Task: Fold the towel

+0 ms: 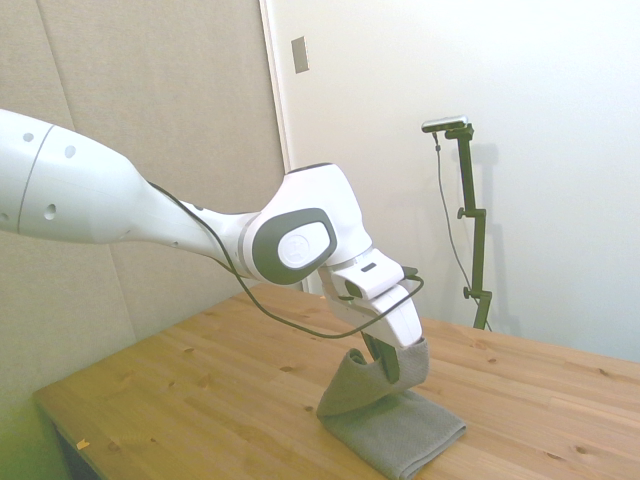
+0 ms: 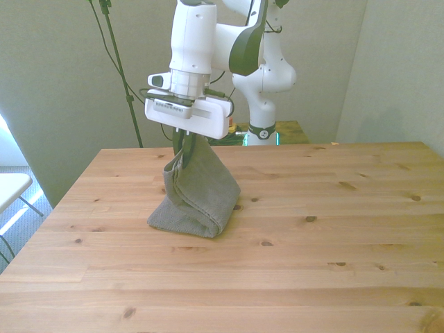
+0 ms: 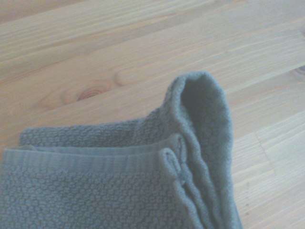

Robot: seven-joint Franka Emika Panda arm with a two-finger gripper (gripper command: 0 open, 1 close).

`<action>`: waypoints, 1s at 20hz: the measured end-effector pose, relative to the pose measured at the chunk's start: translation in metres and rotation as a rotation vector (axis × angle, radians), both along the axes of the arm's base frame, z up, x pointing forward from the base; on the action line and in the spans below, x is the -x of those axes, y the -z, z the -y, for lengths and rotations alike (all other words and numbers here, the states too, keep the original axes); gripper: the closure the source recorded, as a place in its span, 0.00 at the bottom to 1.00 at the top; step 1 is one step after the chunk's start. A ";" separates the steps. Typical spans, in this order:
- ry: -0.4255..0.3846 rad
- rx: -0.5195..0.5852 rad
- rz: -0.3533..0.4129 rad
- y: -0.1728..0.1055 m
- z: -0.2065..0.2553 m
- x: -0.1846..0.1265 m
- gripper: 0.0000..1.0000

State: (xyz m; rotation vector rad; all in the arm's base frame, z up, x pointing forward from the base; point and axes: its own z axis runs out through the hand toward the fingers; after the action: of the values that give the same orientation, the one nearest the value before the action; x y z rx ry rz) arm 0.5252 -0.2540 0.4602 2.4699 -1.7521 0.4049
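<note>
Currently we log one towel (image 2: 198, 194), grey terry, on the table (image 2: 326, 229) toward the front view's left. One edge is lifted; the rest lies flat in layers, and the raised part stands as a tent above it. The gripper (image 2: 182, 142) is clamped on that lifted edge. We judge the fold as begun, not finished: the held edge has yet to be carried across and laid down on the far side. The wrist view shows stacked hems. Writing: none legible to us on towel, arm or table.
</note>
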 end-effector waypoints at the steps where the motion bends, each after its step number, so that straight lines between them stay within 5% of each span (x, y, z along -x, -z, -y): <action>1: -0.001 0.001 0.001 0.000 0.000 -0.002 0.00; 20: -0.029 -0.018 0.050 -0.026 -0.003 0.001 0.00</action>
State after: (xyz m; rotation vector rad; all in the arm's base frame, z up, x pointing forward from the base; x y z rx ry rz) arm 0.5238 -0.2511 0.4864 2.5222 -1.7477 0.4592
